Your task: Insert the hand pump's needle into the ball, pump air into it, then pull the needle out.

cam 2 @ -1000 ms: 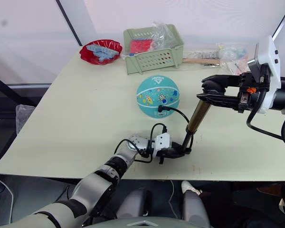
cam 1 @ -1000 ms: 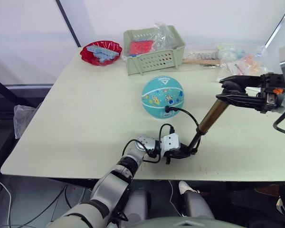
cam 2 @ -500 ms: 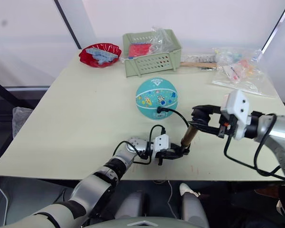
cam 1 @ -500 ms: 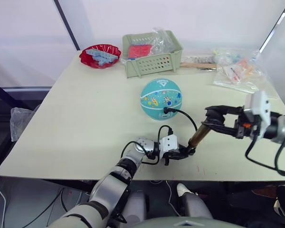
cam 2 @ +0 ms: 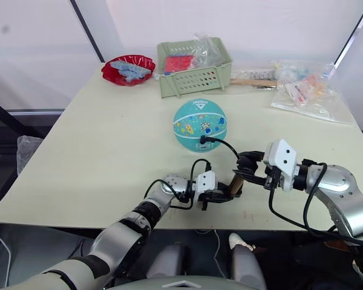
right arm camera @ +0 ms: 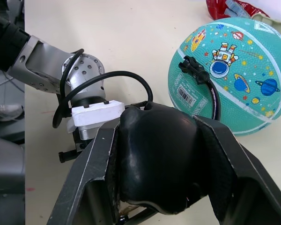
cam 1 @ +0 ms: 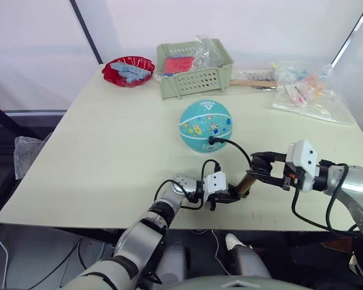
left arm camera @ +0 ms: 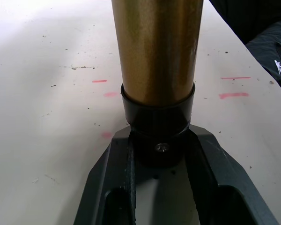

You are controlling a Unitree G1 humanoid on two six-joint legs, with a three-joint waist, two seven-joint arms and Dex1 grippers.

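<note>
The teal ball [cam 1: 206, 125] with cartoon prints rests mid-table. A black fitting [right arm camera: 193, 67] carrying the needle sits in the ball's near side; the needle's pin is hidden inside. A thin black hose [cam 1: 237, 148] arcs from there to the hand pump [cam 1: 248, 182], which stands tilted near the table's front edge, with only a short stretch of its brass cylinder [left arm camera: 157, 47] showing. My left gripper [cam 1: 233, 194] is shut on the pump's black bottom cap [left arm camera: 158, 136]. My right gripper [cam 1: 261, 166] is shut on the black T-handle [right arm camera: 159, 159], low and close to the cylinder.
At the back stand a green basket [cam 1: 196, 66] holding plastic bags, and a red bowl [cam 1: 128, 69] to its left. More clear bags [cam 1: 305, 90] and a wooden stick [cam 1: 254, 83] lie at the back right. The table's front edge [cam 1: 169, 225] runs just below both grippers.
My right gripper has come down and to the left with the T-handle, pushing it toward the cylinder. The left gripper and the ball stayed put.
</note>
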